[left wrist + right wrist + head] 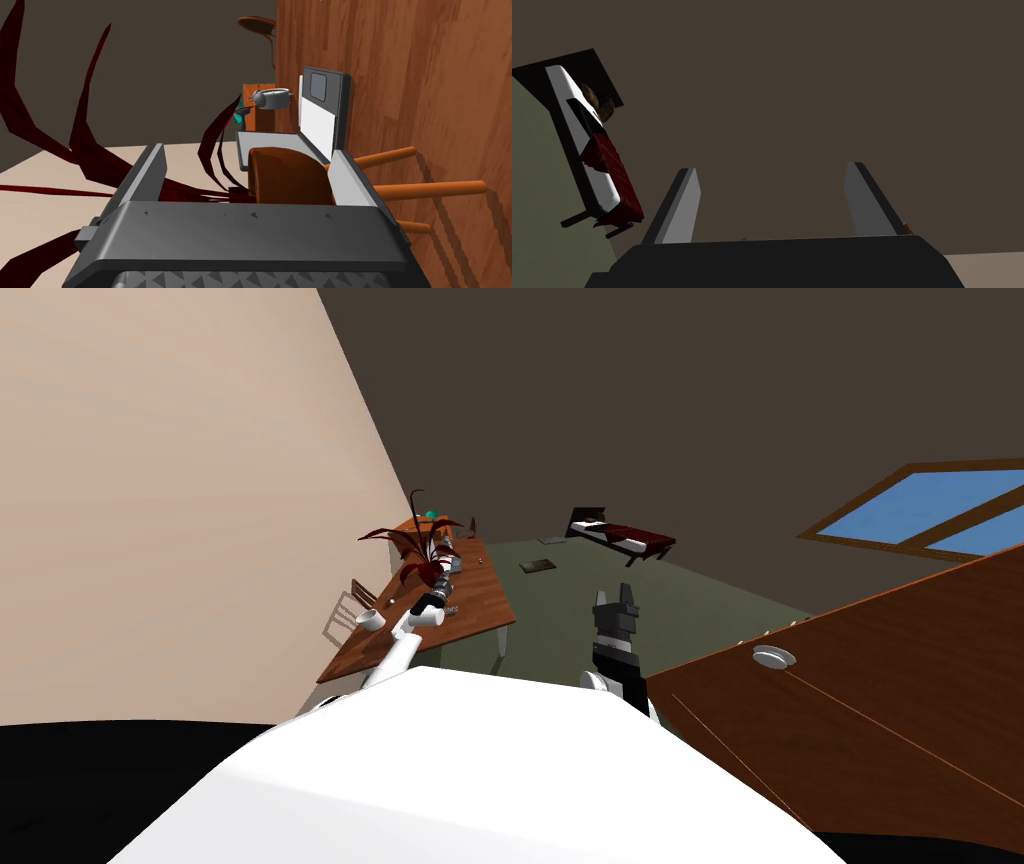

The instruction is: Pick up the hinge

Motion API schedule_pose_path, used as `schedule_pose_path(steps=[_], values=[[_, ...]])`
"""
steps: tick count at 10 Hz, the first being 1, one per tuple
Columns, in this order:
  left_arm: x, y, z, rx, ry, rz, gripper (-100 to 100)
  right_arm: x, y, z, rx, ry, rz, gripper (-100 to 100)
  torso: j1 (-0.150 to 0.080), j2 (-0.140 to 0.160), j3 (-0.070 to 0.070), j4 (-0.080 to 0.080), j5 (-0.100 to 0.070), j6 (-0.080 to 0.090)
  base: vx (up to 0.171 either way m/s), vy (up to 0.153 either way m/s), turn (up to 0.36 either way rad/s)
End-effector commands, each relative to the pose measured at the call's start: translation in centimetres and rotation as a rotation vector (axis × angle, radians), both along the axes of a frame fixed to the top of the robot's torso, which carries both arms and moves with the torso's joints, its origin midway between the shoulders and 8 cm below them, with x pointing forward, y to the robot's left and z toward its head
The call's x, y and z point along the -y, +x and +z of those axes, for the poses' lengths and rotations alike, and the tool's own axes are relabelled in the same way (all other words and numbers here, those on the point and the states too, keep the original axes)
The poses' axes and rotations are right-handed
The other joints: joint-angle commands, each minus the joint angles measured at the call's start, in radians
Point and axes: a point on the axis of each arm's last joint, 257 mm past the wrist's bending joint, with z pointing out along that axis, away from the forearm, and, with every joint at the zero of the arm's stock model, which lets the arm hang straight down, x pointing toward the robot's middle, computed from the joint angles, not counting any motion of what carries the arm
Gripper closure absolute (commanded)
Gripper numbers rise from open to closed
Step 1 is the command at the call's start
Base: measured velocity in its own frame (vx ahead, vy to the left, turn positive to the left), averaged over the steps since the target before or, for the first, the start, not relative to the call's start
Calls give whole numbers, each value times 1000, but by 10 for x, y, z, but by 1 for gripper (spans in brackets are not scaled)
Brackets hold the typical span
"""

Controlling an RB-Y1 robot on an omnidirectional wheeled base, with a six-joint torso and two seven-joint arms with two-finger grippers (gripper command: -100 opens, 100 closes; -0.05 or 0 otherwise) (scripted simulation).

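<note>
My left gripper (pixel 440 592) reaches over the brown table (pixel 482 593) beside a dark red plant (pixel 420 546). In the left wrist view the gripper (pixel 247 150) is open, and the plant's brown pot (pixel 290 175) stands between its fingers, closer to one of them; I cannot tell whether they touch it. A small grey item (pixel 451 610) lies on the table next to that hand; I cannot tell if it is the hinge. My right gripper (pixel 615 606) is held up over the floor, open and empty, as the right wrist view (pixel 772 167) also shows.
An open laptop (pixel 320 112) and an alarm clock (pixel 272 97) sit past the pot. A white cup (pixel 372 619) stands at the table's near end, with a chair (pixel 340 613) beside it. A bed (pixel 620 536) lies far off. The brown front of a cabinet or chest of drawers is close on my right.
</note>
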Motion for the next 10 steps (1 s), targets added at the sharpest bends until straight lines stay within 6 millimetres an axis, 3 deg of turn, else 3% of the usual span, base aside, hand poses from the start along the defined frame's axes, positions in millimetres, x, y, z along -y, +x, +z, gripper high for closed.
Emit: schedule_pose_path(steps=[1,2,3,5,9,10], values=[[-4,-1,-14,-33,-8,9,-100,0,0,0,0,0,0,0,0,0,0,0,0,0,-5,10,10],[-11,8,-19,-70,-24,17,-100,0,0,0,0,0,0,0,0,0,0,0,0,0,-11,13,-87],[-15,4,-35,-103,-30,27,-100,0,0,0,0,0,0,0,0,0,0,0,0,0,-14,18,-86],[-22,11,-41,-143,-48,37,-100,0,0,0,0,0,0,0,0,0,0,0,0,0,-11,10,-65],[-37,7,-80,-248,-82,69,-100,0,0,0,0,0,0,0,0,0,0,0,0,0,-10,14,-60],[-37,7,-80,-248,-82,69,-100,0,0,0,0,0,0,0,0,0,0,0,0,0,-5,9,6]])
